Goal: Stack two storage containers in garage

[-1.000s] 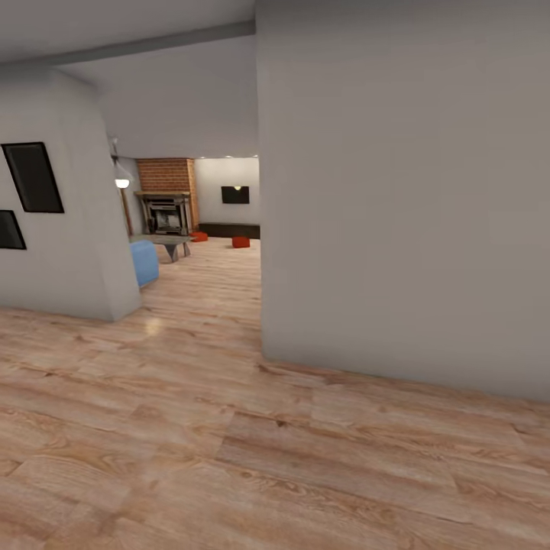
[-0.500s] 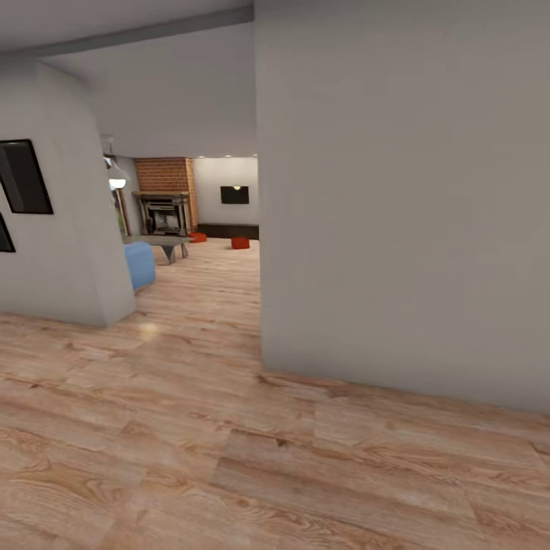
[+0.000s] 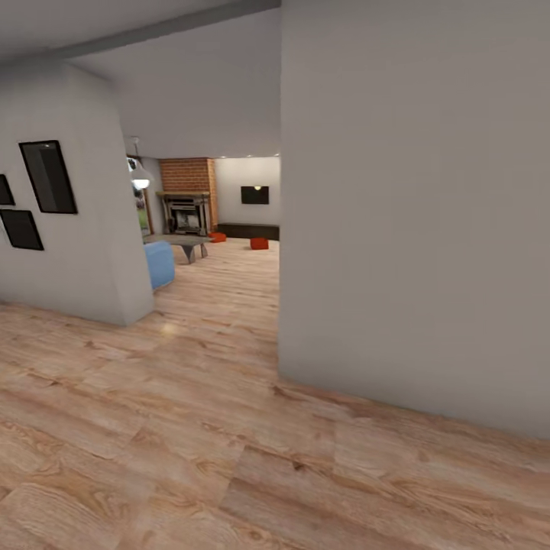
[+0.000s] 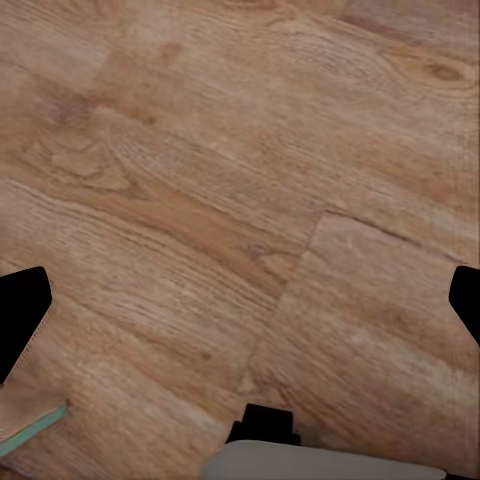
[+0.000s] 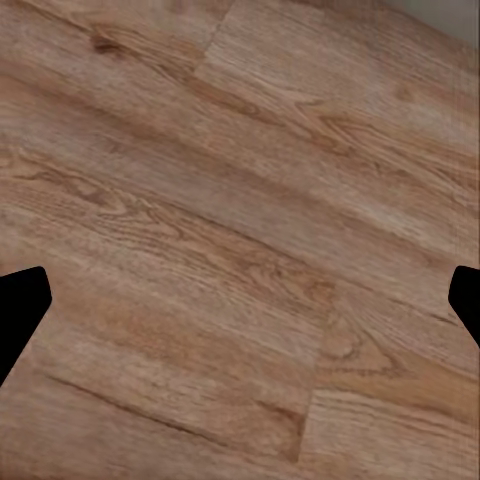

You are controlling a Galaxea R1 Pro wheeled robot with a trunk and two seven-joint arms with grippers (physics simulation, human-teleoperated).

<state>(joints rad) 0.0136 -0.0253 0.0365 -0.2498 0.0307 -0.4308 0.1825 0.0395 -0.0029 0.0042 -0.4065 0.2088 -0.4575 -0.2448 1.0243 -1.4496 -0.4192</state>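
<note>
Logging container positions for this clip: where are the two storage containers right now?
In the head view, both storage containers sit on the far living room floor beyond the doorway, one by the brick fireplace, the other before the dark low cabinet.

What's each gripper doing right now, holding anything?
Left gripper: open, holding nothing, wood floor below.
Right gripper: open, holding nothing, above the same floor.

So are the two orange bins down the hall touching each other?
Apart. In the head view, the left bin and the right bin sit on the wood floor with bare planks between them.
</note>
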